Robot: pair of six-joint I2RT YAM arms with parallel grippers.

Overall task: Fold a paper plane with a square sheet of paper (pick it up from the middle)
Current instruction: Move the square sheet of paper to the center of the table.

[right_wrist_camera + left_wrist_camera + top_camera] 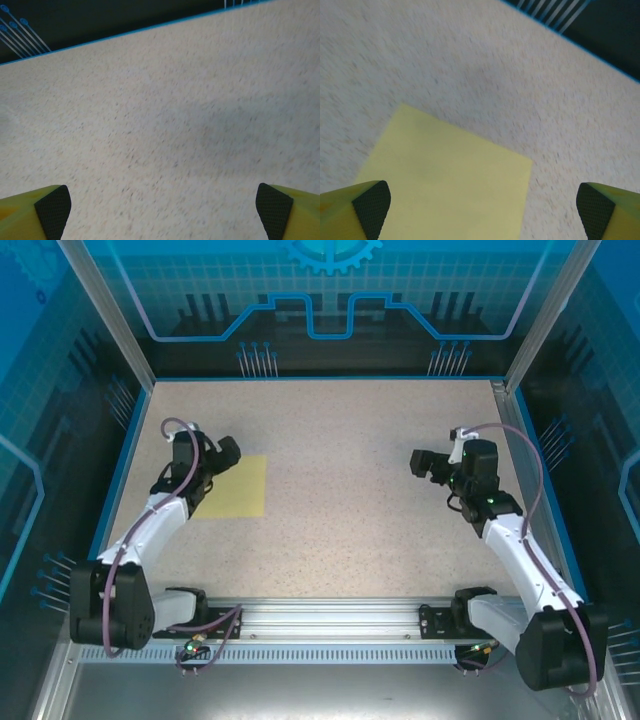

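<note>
The square sheet of paper point(240, 488) lies flat on the speckled table point(340, 440), left of centre, plain yellow and unfolded. Its left part is covered by my left gripper point(222, 458), which hovers over it with jaws open and nothing between them. From the left wrist, the sheet point(450, 185) spreads below and between the two fingertips point(372, 205), one corner pointing right. My right gripper point(425, 464) stands open over bare table on the right side, far from the sheet. Its black pads point(274, 210) frame only tabletop.
Blue-edged walls point(320, 378) close the table at the back and both sides. A metal rail point(330, 618) carrying both arm bases runs along the near edge. Bare tabletop lies between the two grippers.
</note>
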